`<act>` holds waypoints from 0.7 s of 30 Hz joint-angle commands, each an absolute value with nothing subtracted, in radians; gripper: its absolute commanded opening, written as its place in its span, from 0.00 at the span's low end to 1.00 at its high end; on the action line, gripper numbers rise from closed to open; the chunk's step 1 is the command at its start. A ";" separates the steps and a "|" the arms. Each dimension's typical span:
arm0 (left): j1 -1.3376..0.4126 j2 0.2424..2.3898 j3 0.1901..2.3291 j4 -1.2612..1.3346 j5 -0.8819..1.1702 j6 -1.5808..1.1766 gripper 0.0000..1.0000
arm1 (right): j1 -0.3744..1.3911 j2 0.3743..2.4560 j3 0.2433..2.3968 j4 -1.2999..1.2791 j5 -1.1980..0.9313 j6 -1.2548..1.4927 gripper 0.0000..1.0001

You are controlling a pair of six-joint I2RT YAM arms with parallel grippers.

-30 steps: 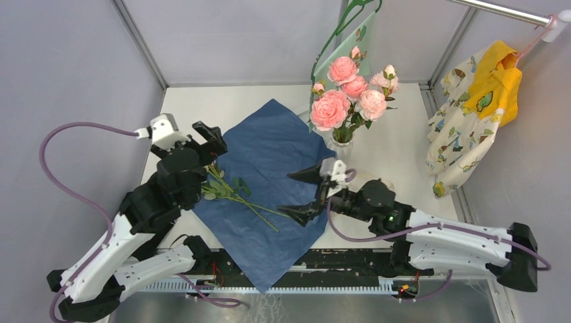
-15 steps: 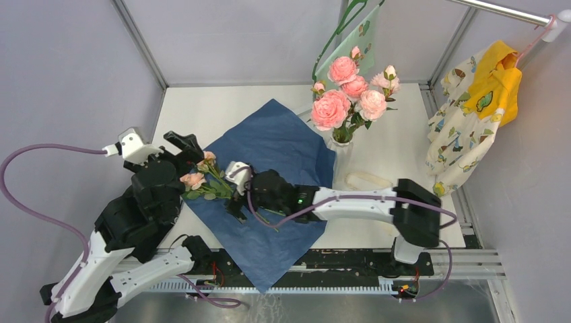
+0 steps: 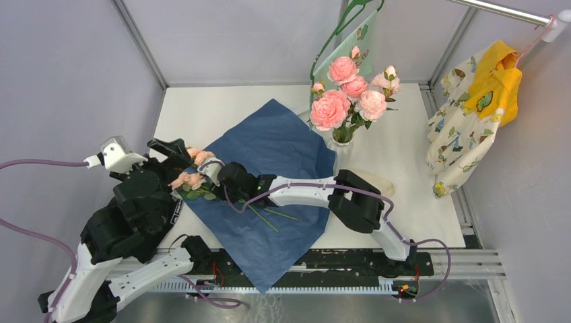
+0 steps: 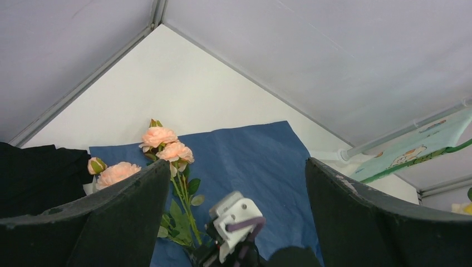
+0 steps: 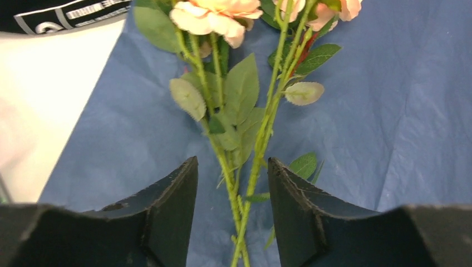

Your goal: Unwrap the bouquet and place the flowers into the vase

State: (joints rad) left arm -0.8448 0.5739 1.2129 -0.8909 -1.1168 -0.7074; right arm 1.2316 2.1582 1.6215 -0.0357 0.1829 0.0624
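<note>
**Right gripper** (image 5: 232, 167), seen from its own wrist. The two dark fingers (image 5: 172, 211) stand partly parted, one on each side of two thin green stems (image 5: 259, 150). Blue shows between each finger and the nearer stem, so the jaws straddle the stems without clamping them. The stems run straight ahead from the fingertips across the blue paper (image 5: 389, 111). They carry leaves (image 5: 240, 89) just past the tips and end farther ahead in the peach roses (image 5: 214, 16). The bare white table (image 5: 50, 100) lies off the left finger's outer side.

**Left gripper** (image 4: 236, 167). The fingers are spread wide with nothing between them. The gripper sits high above the peach blossoms, on the side opposite the right gripper, and the paper stretches away ahead of it.

**Farther off**, behind the right gripper's wrist and beyond its forearm, the vase (image 3: 342, 151) stands upright at the paper's far corner. It is well apart from both grippers and holds the pink roses (image 3: 330, 109).
</note>
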 commanded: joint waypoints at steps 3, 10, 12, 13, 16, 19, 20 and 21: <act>-0.847 0.586 1.216 -0.845 -1.080 -0.736 0.95 | 1.139 2.308 1.821 -0.117 0.090 0.117 0.42; -0.847 0.596 1.189 -0.810 -1.051 -0.720 0.95 | 1.096 2.373 1.848 -0.109 0.042 0.133 0.38; -0.846 0.597 1.189 -0.809 -1.048 -0.720 0.95 | 1.094 2.378 1.847 -0.105 0.035 0.132 0.38; -0.847 0.597 1.188 -0.808 -1.049 -0.719 0.95 | 1.092 2.381 1.848 -0.107 0.033 0.131 0.37; -0.847 0.593 1.183 -0.808 -1.050 -0.719 0.95 | 1.094 2.387 1.844 -0.107 0.016 0.139 0.32; -0.847 0.589 1.180 -0.806 -1.051 -0.721 0.95 | 1.093 2.389 1.839 -0.106 0.018 0.143 0.16; -0.847 0.591 1.178 -0.805 -1.049 -0.721 0.95 | 1.092 2.385 1.834 -0.103 0.021 0.142 0.11; -0.847 0.591 1.178 -0.805 -1.048 -0.721 0.95 | 1.091 2.379 1.826 -0.101 0.025 0.142 0.07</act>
